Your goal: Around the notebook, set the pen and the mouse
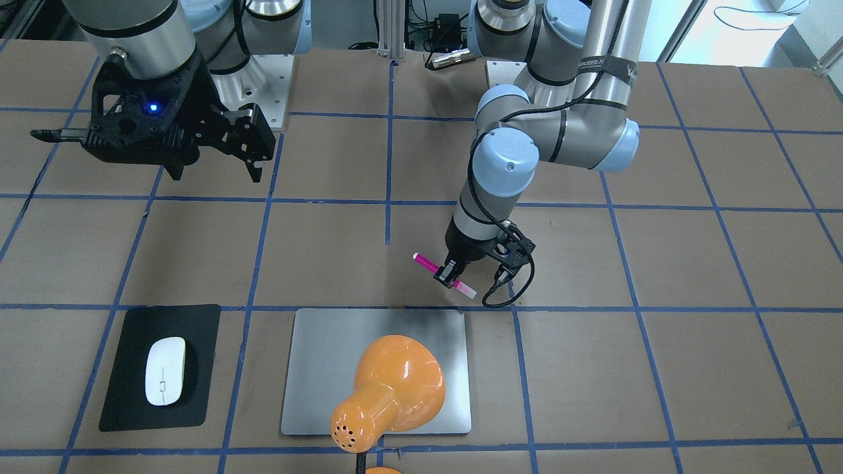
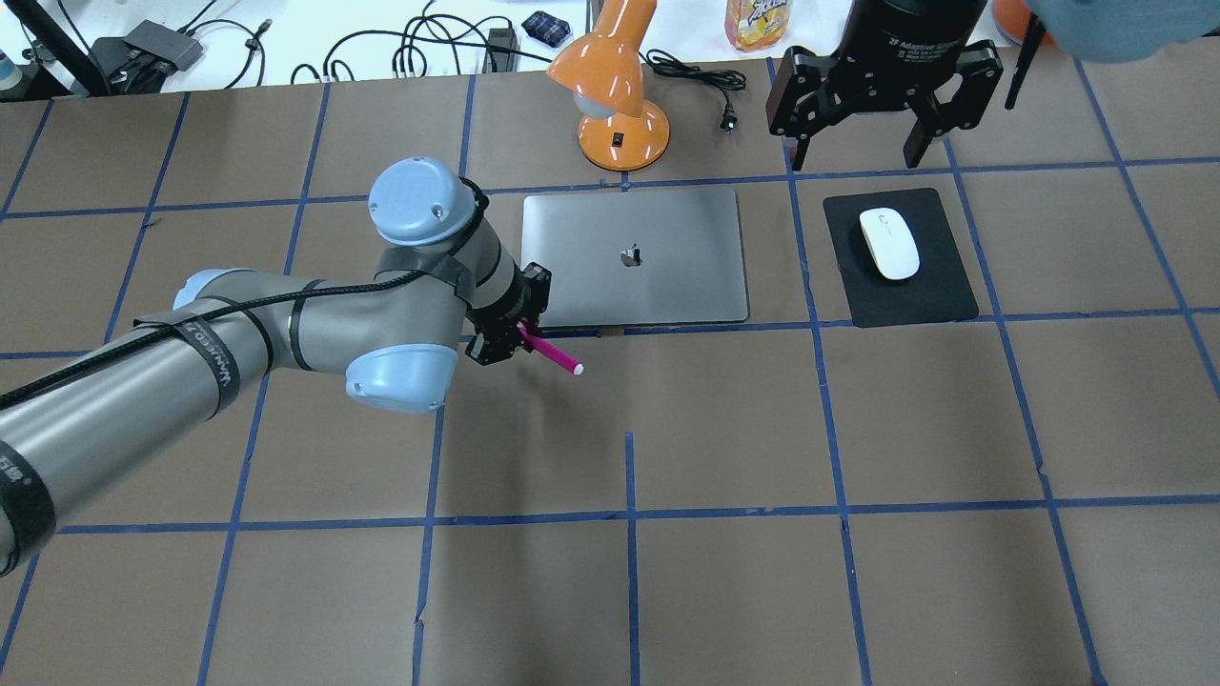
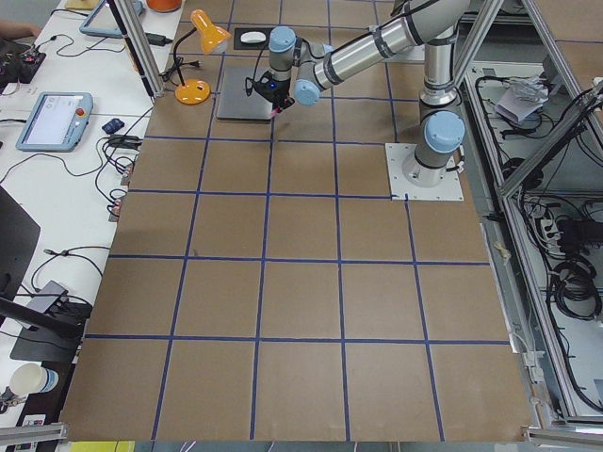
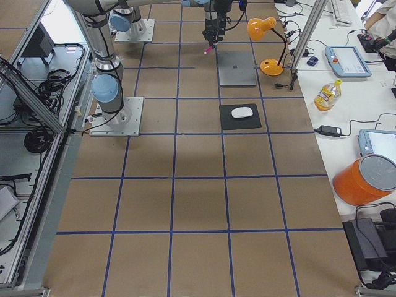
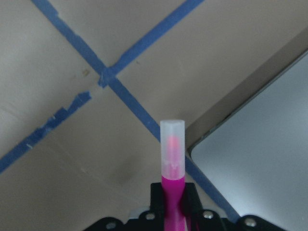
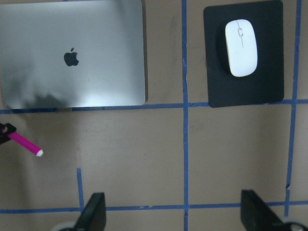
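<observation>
You're gripping the pen (image 1: 428,264) mid-shaft in the left gripper (image 1: 453,272), its fingers closed, hovering just off the notebook's (image 1: 316,355) upper right corner, centre frame. You should be lowering it level, parallel to that edge and clear of the lid. The right gripper (image 2: 855,151) is hanging wide open and empty at the overhead view's upper right, and the mouse (image 2: 888,243) is resting on its black mouse pad (image 2: 939,295).

Magenta pen (image 2: 551,354) sits gripped beside flat silver notebook (image 2: 667,276); white mouse (image 2: 888,243) lies well apart.

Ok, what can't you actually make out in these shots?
- Front-facing view: the lamp covers the middle of the notebook.
- Overhead view: the left gripper hides one end of the pen.
- Left side view: the mouse is too small for detail.
</observation>
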